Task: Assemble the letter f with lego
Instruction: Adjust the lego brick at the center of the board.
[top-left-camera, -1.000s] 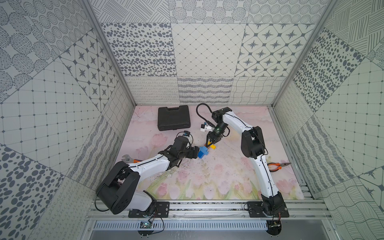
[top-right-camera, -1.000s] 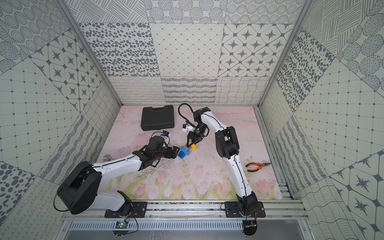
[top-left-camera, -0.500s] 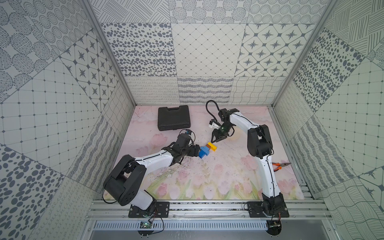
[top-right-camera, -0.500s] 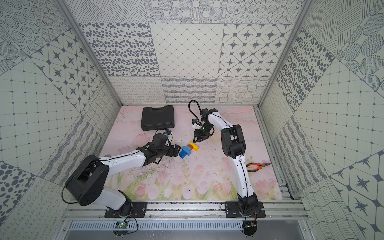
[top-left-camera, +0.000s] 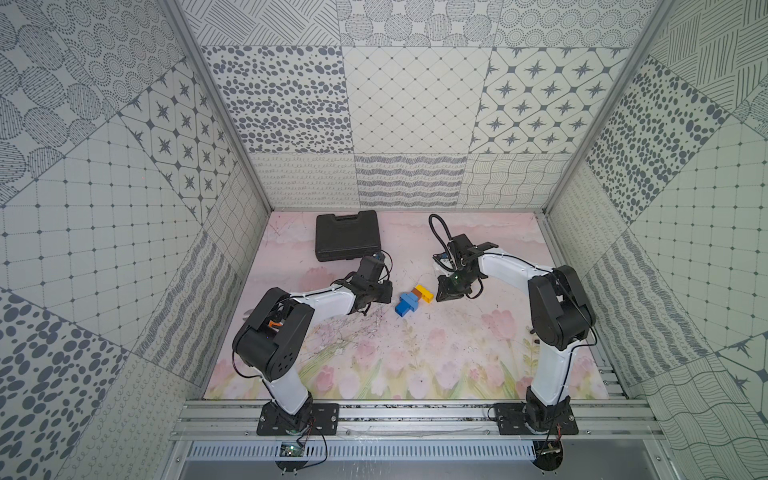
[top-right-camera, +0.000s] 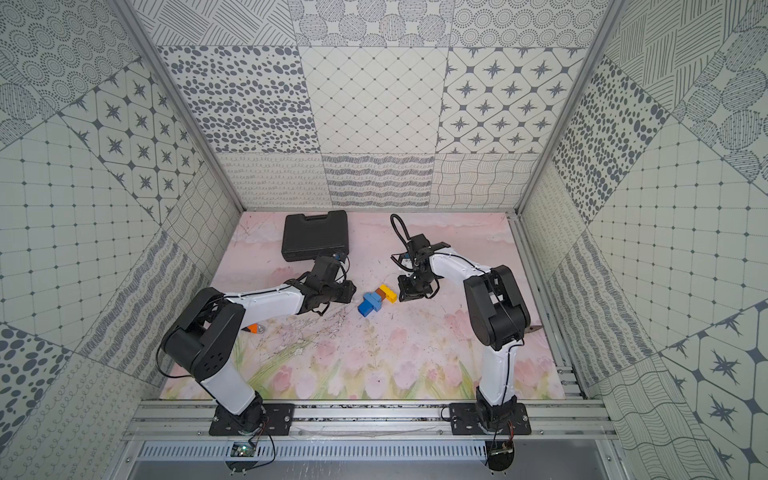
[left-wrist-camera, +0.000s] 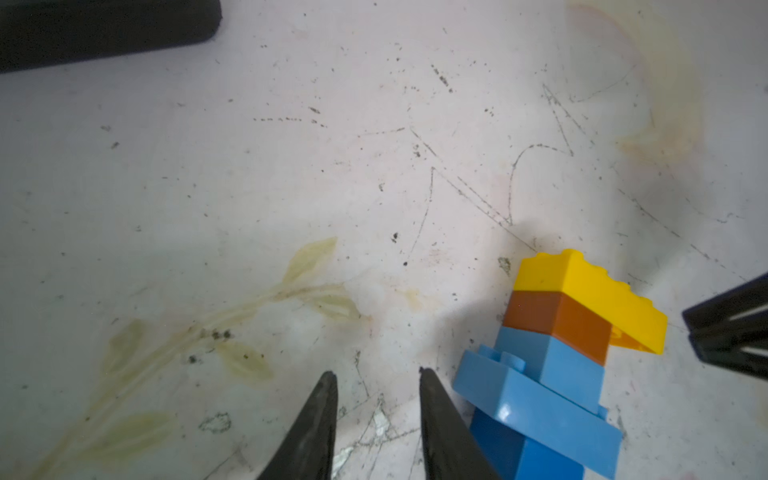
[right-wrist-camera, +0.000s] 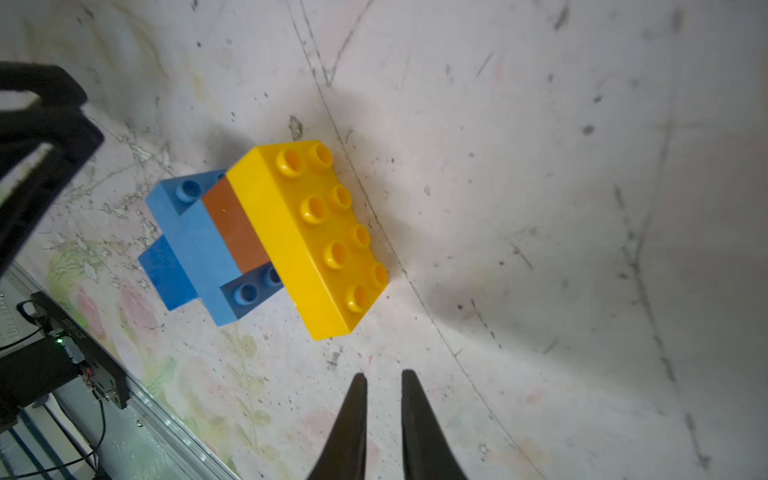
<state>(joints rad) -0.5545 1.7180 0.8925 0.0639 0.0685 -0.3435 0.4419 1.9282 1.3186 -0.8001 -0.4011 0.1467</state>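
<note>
The letter f (top-left-camera: 413, 301) (top-right-camera: 376, 301) lies flat on the flowered mat between my two arms. It is one joined piece: a dark blue and light blue stem, a brown block, and a yellow bar at its far end. The left wrist view has the letter f (left-wrist-camera: 557, 353) beside the left gripper (left-wrist-camera: 376, 374), whose jaws stand apart over bare mat. In both top views the left gripper (top-left-camera: 390, 293) (top-right-camera: 353, 291) sits just left of the bricks. The right gripper (right-wrist-camera: 384, 376) (top-left-camera: 439, 296) is just clear of the yellow bar (right-wrist-camera: 316, 237), jaws narrowly apart and empty.
A black case (top-left-camera: 347, 235) (top-right-camera: 315, 235) lies at the back left of the mat. An orange-handled tool (top-right-camera: 251, 328) shows under the left arm. Patterned walls close in three sides, and a metal rail (top-left-camera: 415, 415) runs along the front.
The left gripper stayed just left of the blue end. The right gripper backed off the yellow bar to the right. Both pairs of jaws narrowed.
</note>
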